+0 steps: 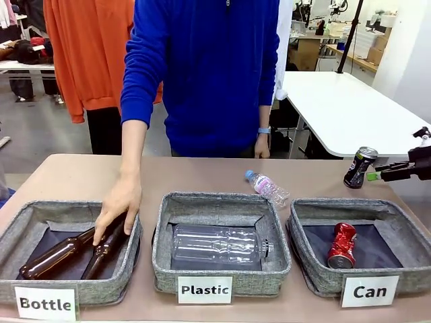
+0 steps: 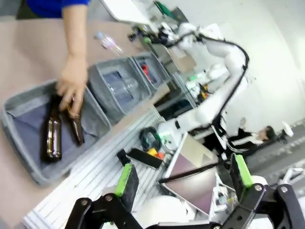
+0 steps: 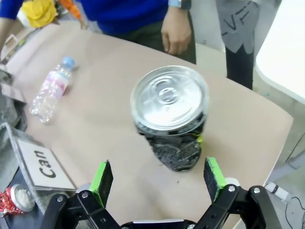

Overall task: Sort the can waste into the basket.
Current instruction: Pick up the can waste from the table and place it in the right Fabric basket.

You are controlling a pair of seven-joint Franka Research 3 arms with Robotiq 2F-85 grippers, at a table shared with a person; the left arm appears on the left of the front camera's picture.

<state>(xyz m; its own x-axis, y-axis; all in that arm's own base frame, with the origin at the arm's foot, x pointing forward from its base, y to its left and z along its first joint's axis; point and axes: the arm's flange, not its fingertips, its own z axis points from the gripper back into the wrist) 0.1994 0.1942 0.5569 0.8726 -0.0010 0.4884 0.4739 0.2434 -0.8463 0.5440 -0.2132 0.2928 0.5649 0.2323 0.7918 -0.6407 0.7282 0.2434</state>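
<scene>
**Black can upright at the open right gripper; red can lies in the basket**

White labels read "Bottle", "Plastic" and "Can". The crushed red can lies in the "Can" basket, its long axis running front to back and a silver end toward the robot. The black can stands on the table beyond that basket, silver top up and leaning slightly; its print is unreadable. The right gripper is spread wide just short of it, holding nothing. The left gripper gapes empty. A person's hand rests on brown bottles.
</scene>
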